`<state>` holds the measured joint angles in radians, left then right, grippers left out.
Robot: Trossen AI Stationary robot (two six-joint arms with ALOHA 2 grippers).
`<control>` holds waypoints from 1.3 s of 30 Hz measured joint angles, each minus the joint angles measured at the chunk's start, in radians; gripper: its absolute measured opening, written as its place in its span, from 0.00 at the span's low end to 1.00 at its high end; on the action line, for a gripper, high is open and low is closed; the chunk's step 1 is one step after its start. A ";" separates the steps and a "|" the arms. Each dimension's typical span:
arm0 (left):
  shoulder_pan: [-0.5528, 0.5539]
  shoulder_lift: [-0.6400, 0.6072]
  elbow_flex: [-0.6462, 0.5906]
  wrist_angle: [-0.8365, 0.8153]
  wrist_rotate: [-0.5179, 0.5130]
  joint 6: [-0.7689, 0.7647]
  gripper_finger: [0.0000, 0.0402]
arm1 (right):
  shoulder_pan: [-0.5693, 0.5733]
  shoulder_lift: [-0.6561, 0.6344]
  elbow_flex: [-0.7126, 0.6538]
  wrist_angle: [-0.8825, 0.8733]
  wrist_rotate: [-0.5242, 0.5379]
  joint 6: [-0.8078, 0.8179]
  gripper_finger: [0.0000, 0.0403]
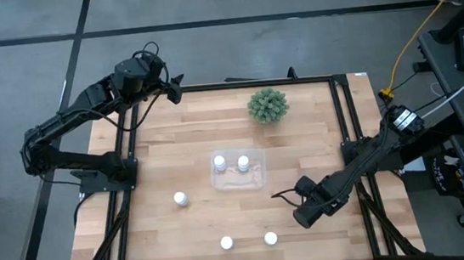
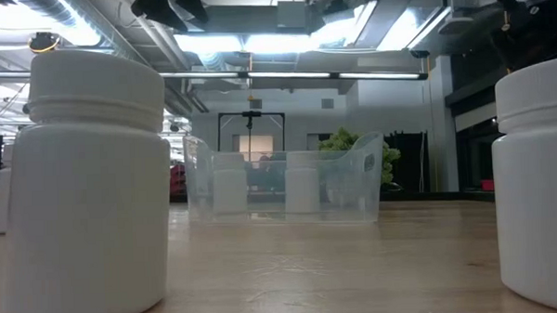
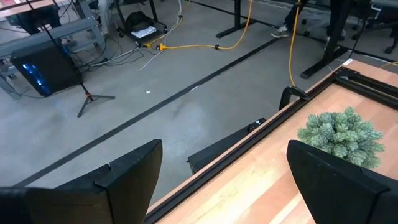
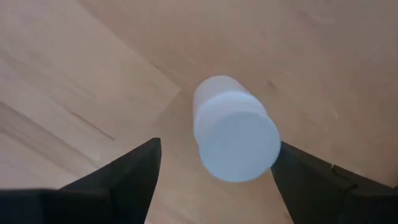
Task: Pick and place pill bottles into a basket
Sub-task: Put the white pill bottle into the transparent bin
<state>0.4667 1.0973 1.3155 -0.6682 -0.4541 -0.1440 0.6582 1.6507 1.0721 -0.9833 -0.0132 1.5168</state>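
Below my right end effector, fingers spread apart, stands one white pill bottle, ungripped, at the wooden tabletop's near right. My left end effector waits open at the far left edge, facing the green plant. Two bottles sit inside the clear basket mid-tabletop; three others stand outside.

You have the basket near the centre of the tabletop, with two pill bottles side by side inside it. The plant stands behind it, toward the far edge. One bottle stands left of the basket. Two more stand apart along the near edge.
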 joint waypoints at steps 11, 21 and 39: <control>0.000 0.000 0.000 0.000 0.000 0.000 0.84 | 0.000 0.002 0.000 -0.003 0.000 0.000 0.74; 0.000 0.000 0.000 0.000 0.001 0.000 0.84 | -0.001 0.002 -0.067 0.073 -0.007 -0.001 0.73; 0.000 0.000 0.000 -0.001 0.003 0.000 0.84 | -0.024 0.002 -0.080 0.100 -0.008 -0.035 0.69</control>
<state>0.4666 1.0973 1.3155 -0.6689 -0.4515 -0.1440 0.6347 1.6524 0.9916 -0.8833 -0.0212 1.4817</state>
